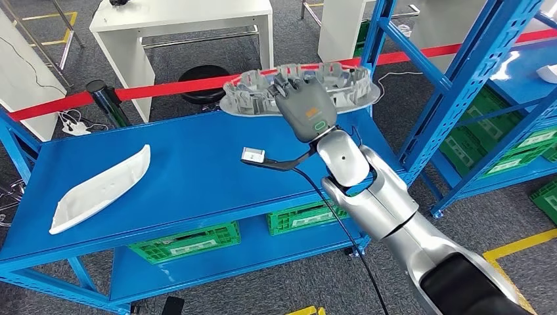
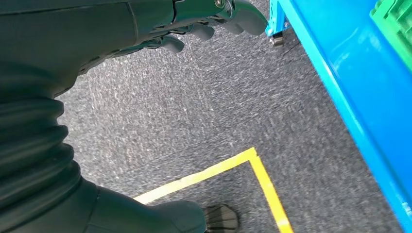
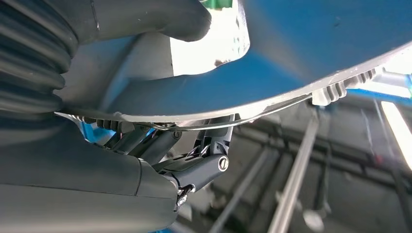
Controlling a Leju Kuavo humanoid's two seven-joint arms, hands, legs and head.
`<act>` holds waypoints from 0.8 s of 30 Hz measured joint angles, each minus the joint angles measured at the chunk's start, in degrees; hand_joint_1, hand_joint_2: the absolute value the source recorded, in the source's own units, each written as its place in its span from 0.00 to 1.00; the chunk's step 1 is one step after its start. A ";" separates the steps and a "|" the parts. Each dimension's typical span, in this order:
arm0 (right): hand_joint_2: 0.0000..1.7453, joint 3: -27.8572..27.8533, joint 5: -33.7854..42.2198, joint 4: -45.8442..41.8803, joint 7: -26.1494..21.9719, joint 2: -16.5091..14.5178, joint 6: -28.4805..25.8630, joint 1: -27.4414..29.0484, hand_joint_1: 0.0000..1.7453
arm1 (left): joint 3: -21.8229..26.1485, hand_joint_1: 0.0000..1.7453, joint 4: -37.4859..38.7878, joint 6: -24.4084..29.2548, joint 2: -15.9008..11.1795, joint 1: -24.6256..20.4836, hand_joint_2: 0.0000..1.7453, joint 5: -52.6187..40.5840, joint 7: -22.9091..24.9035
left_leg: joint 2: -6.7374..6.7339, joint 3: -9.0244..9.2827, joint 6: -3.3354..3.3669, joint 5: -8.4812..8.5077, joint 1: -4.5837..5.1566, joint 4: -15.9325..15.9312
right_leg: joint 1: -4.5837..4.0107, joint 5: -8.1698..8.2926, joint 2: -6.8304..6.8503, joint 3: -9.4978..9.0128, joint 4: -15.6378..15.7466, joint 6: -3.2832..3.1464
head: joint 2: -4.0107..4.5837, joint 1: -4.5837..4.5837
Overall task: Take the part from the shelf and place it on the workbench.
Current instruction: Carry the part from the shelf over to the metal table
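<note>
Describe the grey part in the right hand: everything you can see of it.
The grey part is a long, flat oval shell, matte grey and plastic-looking, its ribbed inner side with raised tabs facing up. The right hand grips its near edge and holds it roughly level above the far edge of the blue workbench. In the right wrist view the thumb presses one face and the fingers clamp the other, over a thin rim with small clips.

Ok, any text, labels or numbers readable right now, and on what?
No readable text.
Right hand, holding the grey part: green ring mark on an orange patch, no letters.
Green crates: pale labels, too blurred to read.
Small white tag on the cable: blank or too small to read.
</note>
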State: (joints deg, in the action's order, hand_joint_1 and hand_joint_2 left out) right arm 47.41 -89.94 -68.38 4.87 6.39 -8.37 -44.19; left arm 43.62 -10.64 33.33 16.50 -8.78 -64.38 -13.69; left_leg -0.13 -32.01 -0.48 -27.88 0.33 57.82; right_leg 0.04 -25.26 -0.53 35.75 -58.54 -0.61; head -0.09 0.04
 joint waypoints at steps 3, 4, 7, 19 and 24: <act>1.00 1.73 0.01 -0.80 -0.31 -0.17 -0.01 -3.17 1.00 | 0.27 0.00 0.00 0.18 0.13 -0.26 1.00 0.58 -0.58 | 0.00 0.00 0.00 0.00 0.00 0.00 | 0.00 0.00 0.00 0.00 -0.01 0.00 | 0.00 0.00; 1.00 2.30 0.01 -0.96 -0.27 -0.27 -0.05 -4.14 1.00 | 0.35 0.00 0.00 0.18 0.15 -0.33 1.00 0.69 -0.66 | 0.00 0.00 0.00 0.00 0.00 0.00 | 0.00 0.00 0.00 0.00 -0.01 0.00 | -0.01 0.00; 1.00 4.18 0.01 -1.27 0.21 -0.52 -0.71 -6.78 1.00 | 0.51 0.00 0.00 0.03 0.20 -0.44 1.00 1.04 -0.89 | 0.01 -0.01 0.00 0.00 0.00 0.00 | 0.00 0.00 0.00 0.00 -0.01 0.00 | -0.02 0.00; 1.00 9.50 0.02 -1.41 3.03 -0.64 -7.58 -11.73 1.00 | 1.10 0.00 0.00 -2.27 0.13 -0.50 1.00 1.89 -1.37 | 0.09 -0.14 0.60 -0.08 0.23 0.20 | 0.17 0.22 0.05 -0.10 0.28 0.52 | -0.01 -0.01; 1.00 9.93 0.01 -1.41 3.09 -0.60 -8.20 -11.94 1.00 | 1.43 0.00 0.01 -2.61 0.20 -0.56 1.00 1.89 -1.42 | -0.26 0.67 1.60 0.69 -0.59 -1.12 | 0.34 -4.50 0.14 4.05 -8.40 1.66 | -0.01 0.32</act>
State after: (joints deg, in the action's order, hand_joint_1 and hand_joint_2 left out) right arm 57.34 -89.93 -69.79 7.96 5.80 -16.56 -56.14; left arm 45.05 -10.64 30.71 16.70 -9.35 -62.49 -15.10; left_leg -0.38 -31.34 1.12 -27.19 -0.25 56.70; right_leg 0.37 -29.76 -0.39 39.80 -66.94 1.04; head -0.10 0.36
